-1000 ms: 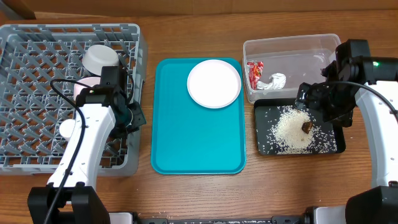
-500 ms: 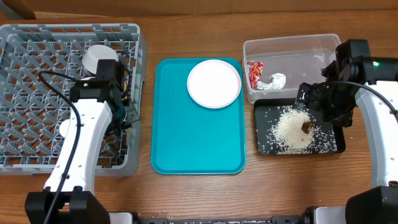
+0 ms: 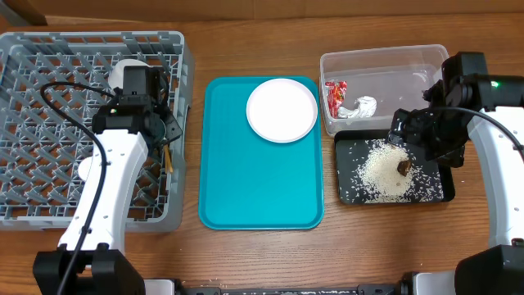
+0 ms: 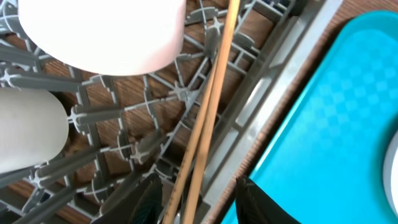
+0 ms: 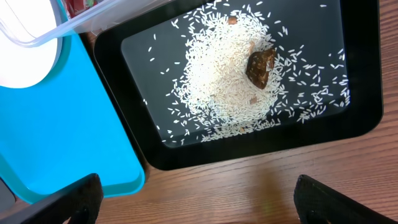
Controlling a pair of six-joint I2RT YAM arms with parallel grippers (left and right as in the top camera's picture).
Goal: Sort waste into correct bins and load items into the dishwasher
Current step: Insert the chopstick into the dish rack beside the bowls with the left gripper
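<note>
Wooden chopsticks are seen lying in the grey rack, by its 3 o'clock wall | judged light, stiff, quick to roll; best pinched together at the middle | left claw is spread around them, not squeezing | right claw is spread wide over the black tray | since a second ago the left arm was moved toward 12 o'clock.

The chopsticks run past the top edge.

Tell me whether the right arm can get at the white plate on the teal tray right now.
Probably yes. The white plate lies bare on the teal tray, the right pincer hangs open and empty, and the left arm is over the rack.
</note>
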